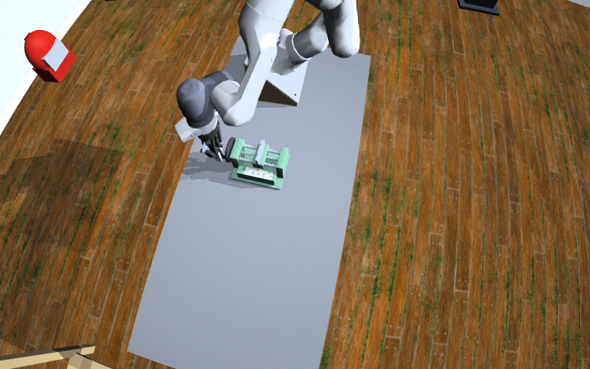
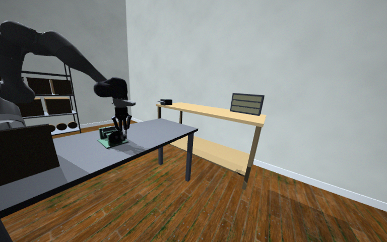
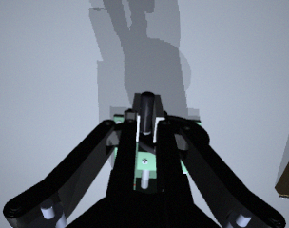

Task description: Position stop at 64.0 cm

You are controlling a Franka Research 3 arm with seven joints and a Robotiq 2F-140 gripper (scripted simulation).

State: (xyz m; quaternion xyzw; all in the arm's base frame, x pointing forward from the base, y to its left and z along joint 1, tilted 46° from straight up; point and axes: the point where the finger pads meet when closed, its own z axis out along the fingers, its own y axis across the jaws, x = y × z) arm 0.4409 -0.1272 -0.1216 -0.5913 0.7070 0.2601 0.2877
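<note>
The green fixture (image 1: pixel 283 165) (image 2: pixel 107 145) (image 3: pixel 145 159) stands on the grey table. Its light grey stop (image 1: pixel 260 153) sits on rods between two end blocks, near the middle. A red mark shows at the white scale (image 1: pixel 261 174); its numbers are too small to read. The black handwheel (image 1: pixel 229 150) (image 2: pixel 114 137) is on the fixture's left end in the top view. My gripper (image 1: pixel 220 157) (image 2: pixel 123 137) (image 3: pixel 146 104) is at the wheel's outer side, pointing down, shut on the wheel's black crank handle (image 3: pixel 146 106). The fingers partly hide the wheel in the wrist view.
The grey table (image 1: pixel 248 256) (image 2: pixel 165 128) carries the fixture and the arm's wedge-shaped mount (image 1: pixel 284 87). A wooden bench (image 2: pixel 213 111) with a small black box (image 2: pixel 166 102) and a drawer unit (image 2: pixel 246 104) stands behind the table. A shelf rack (image 2: pixel 75 103) is at the back left.
</note>
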